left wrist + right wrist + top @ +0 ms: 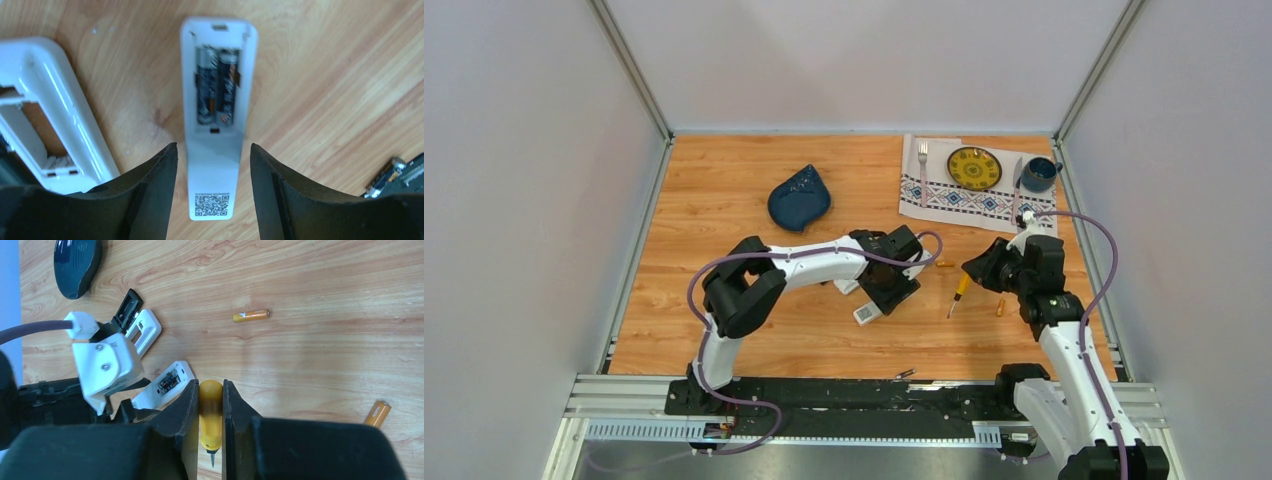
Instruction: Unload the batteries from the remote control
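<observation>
A white remote control (215, 165) lies back-up on the wood with its cover off, and two dark grey batteries (216, 85) sit in its bay. My left gripper (212, 155) is open and straddles the remote's lower end with a gap on each side. From above, this gripper (879, 298) is over the remote (867, 313). My right gripper (210, 387) is shut on the orange-handled screwdriver (211, 412), also seen from above (959, 293). Two orange-gold batteries (251, 315) (377, 413) lie loose on the table.
A second white remote (45, 115) with an empty bay lies left of the first. A black remote (127, 305) lies beyond it. A dark blue dish (799, 197) sits at the back left of the table. A placemat (944, 195) with plate, fork, knife and mug is at the back right.
</observation>
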### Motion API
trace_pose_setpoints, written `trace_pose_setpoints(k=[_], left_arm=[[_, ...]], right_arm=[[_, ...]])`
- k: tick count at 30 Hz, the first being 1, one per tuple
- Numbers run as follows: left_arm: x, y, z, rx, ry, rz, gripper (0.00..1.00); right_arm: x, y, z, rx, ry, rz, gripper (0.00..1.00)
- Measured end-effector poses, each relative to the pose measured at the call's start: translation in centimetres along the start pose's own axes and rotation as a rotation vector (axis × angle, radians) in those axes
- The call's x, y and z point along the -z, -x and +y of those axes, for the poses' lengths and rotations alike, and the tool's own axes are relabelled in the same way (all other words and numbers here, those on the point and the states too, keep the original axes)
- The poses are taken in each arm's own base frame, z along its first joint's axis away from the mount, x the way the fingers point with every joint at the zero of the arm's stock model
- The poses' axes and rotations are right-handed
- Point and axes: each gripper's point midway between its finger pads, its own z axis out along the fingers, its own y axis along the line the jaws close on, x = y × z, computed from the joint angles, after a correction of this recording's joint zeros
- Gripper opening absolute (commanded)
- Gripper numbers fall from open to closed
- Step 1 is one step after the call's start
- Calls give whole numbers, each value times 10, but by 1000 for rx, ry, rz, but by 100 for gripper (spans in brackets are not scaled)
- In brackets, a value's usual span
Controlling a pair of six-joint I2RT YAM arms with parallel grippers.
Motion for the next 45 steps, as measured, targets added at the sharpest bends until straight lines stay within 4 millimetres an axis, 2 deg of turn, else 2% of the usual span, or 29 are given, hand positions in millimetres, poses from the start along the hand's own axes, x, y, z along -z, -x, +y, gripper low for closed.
trace_pose_setpoints(k=[7,10,16,19,28,31,34,35,38,41,45], left_arm=[[29,-10,-1,-6,2,-84,64],[37,-21,0,-2,5,-116,64],[27,-54,2,30,5,-115,64],[19,-64,4,55,16,-110,63],[13,-46,5,78,28,-179,48],[11,-45,3,71,29,-198,42],[12,-46,3,67,32,-226,31],[12,-47,3,66,30,-234,24],[13,-49,2,67,27,-255,14],[14,-52,1,72,24,-258,8],[14,-54,-2,75,22,-258,4]], right_arm=[[-2,-3,3,-3,20,18,0],[-2,-4,3,-3,24,23,0],[-6,-4,5,-6,35,34,0],[-8,-4,5,-10,41,38,0],[-15,-5,6,-17,52,53,0],[-17,-5,5,-23,53,59,0],[-21,-6,5,-34,58,70,0],[-22,-7,6,-40,60,75,0],[-28,-6,8,-53,72,79,0],[-36,-8,12,-60,87,92,0],[-46,-15,26,-46,120,121,0]])
